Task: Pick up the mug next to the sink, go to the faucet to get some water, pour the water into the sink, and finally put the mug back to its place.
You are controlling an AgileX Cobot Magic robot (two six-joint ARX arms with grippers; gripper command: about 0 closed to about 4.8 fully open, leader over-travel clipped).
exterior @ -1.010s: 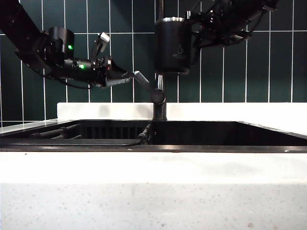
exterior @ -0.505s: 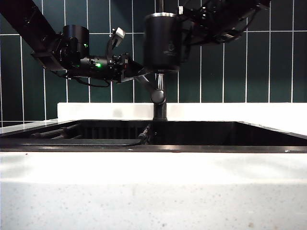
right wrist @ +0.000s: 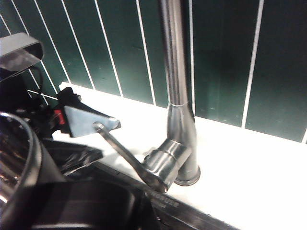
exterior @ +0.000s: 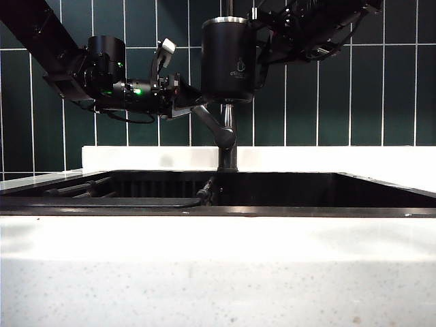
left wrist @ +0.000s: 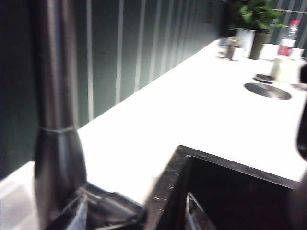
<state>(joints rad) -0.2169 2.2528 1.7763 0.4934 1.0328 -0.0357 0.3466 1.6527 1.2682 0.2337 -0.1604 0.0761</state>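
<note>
Mug (exterior: 229, 58): matte black, silver rim, pale logo facing me; held upright, high in front of the faucet (exterior: 227, 129) pipe, by my right tool (exterior: 267, 42), which is closed on the handle side; its rim also fills a corner of the right wrist view (right wrist: 14, 158).

Left tool (exterior: 185, 101): about half open, holding nothing; in the right wrist view its pale fingers (right wrist: 91, 122) sit at the tip of the lever handle (right wrist: 122, 155), one either side as far as I can judge; whether they touch it I cannot tell.

Faucet: tall dark-grey pipe on a short base at the back edge of the sink (exterior: 272, 191); the lever angles out toward my left arm.

Sink: shallow black basin set in the white speckled tabletop (exterior: 218, 266); no water visible running.

Step in hand, as I judge it: working the lever to start the water.

Risks: mug bottom sits just above the lever base, near the left tool, so the arms could knock together; open fingers may slip off the thin lever; the spout is out of view, so I cannot confirm the mug is under it, and water could miss and splash the tabletop.
</note>
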